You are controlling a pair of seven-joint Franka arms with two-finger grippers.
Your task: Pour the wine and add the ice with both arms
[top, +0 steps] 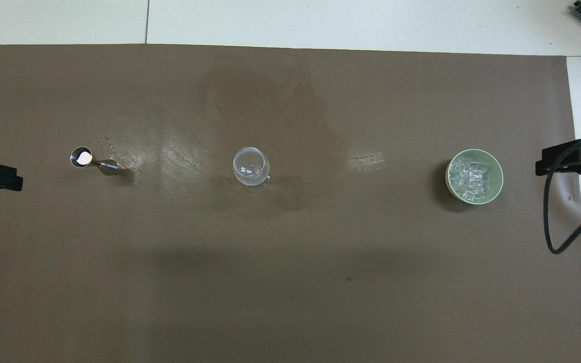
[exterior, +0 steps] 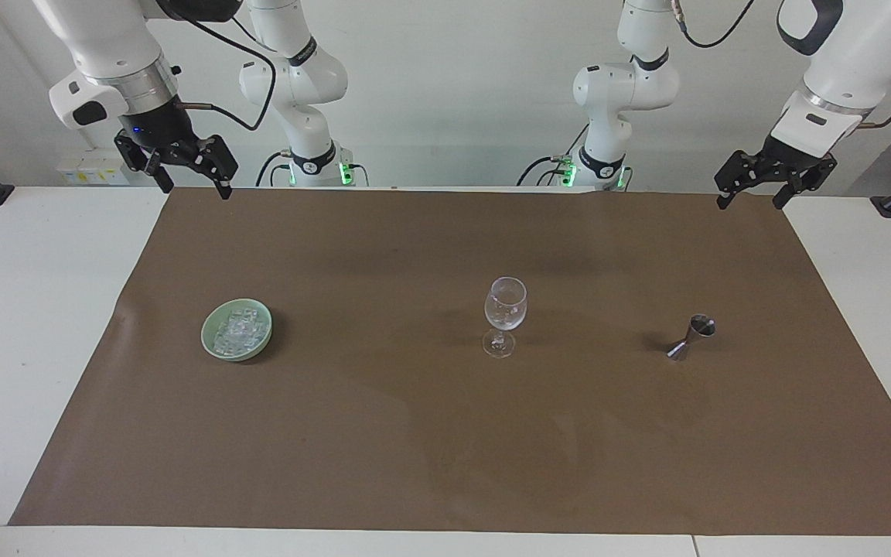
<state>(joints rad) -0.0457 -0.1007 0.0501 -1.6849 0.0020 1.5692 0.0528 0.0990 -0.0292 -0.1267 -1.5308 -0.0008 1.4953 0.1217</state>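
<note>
1. Since both my grippers, left [exterior: 752, 194] and right [exterior: 192, 176], hang spread wide and empty, nothing's started.
2. Ice [exterior: 238, 331] sits in the green bowl [exterior: 215, 348], inward of my right fingers.
3. Wine glass [exterior: 505, 303] looks tippy; a sloppy approach could topple it.

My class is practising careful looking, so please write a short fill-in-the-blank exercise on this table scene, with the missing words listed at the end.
1. The ice lies heaped in a pale ____ bowl.
2. Between the bowl and the metal jigger stands a clear wine ____.
3. All three things stand on a ____ paper sheet.
4. The left pincer and the right pincer both hang raised and hold ____.

Missing words: green; glass; brown; nothing
</note>
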